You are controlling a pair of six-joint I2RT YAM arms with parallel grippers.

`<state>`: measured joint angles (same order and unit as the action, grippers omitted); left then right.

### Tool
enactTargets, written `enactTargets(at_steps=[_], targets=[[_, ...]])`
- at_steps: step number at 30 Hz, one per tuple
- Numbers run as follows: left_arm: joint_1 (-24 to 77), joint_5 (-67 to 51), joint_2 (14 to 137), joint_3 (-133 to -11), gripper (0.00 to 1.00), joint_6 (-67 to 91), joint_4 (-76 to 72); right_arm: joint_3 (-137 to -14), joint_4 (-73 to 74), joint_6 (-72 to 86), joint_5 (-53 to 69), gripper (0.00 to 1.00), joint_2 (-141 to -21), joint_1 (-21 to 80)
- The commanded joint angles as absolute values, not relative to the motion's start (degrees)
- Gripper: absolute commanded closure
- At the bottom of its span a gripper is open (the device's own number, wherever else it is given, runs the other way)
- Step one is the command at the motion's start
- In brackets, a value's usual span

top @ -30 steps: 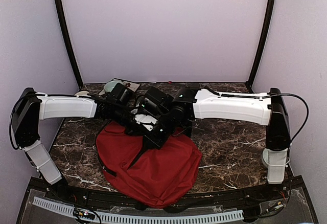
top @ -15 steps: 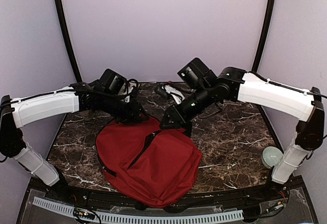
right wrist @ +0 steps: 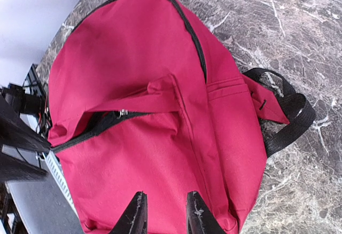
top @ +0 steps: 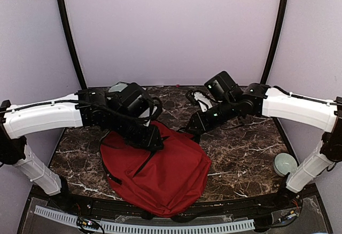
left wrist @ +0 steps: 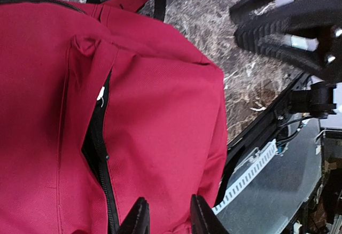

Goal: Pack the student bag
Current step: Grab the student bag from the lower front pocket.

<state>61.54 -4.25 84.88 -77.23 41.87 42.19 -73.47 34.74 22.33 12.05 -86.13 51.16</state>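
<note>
Trouble is most likely to come from the loose cloth. The student bag (top: 160, 170) lies flat on the marble table (top: 246, 148), directly beneath both grippers, and neither has hold of anything. The left gripper (left wrist: 165, 219) has its fingers only a narrow way apart, with nothing but red fabric below them. The right gripper (right wrist: 165, 212) looks the same, slightly parted and empty. Ahead and to the left of the right fingers, the front pocket zipper (right wrist: 101, 122) gapes partway. The main zipper (right wrist: 193, 39) lies further ahead along the bag's rim and looks closed.

With the jaws this narrow, a pinch could miss a small zipper pull and catch a fold of fabric instead. Nothing pins the bag down, so a one-armed tug would probably slide the whole thing over the smooth stone rather than open it. One end of it already reaches the table's near edge, just beyond the left fingers.

The arms also work close together. The right arm shows just ahead of the left fingers, so a careless reach could knock them together. A small pale bowl (top: 284, 164) sits well off to the right gripper's outer side, where a wide elbow swing might clip it.
</note>
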Motion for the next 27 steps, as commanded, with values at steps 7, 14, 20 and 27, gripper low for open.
enactTargets(at_steps=[7, 14, 20, 27], targets=[[62.49, 1.34, 93.08, -82.84, 0.64, 42.48, 48.05, -71.29, 30.85, 24.87, 10.41, 0.74, -84.73, 51.24], [62.49, 6.36, 97.69, -87.09, 0.61, 41.49, 52.26, -70.05, 31.14, 25.04, 9.59, 0.75, -83.35, 51.24], [62.58, 10.31, 98.83, -89.77, 0.58, 41.85, 55.78, -69.62, 30.88, 25.18, 9.5, 0.75, -83.32, 51.24], [63.07, 10.84, 99.85, -89.92, 0.56, 41.62, 57.82, -70.57, 30.76, 24.88, 10.0, 0.75, -84.99, 51.26]])
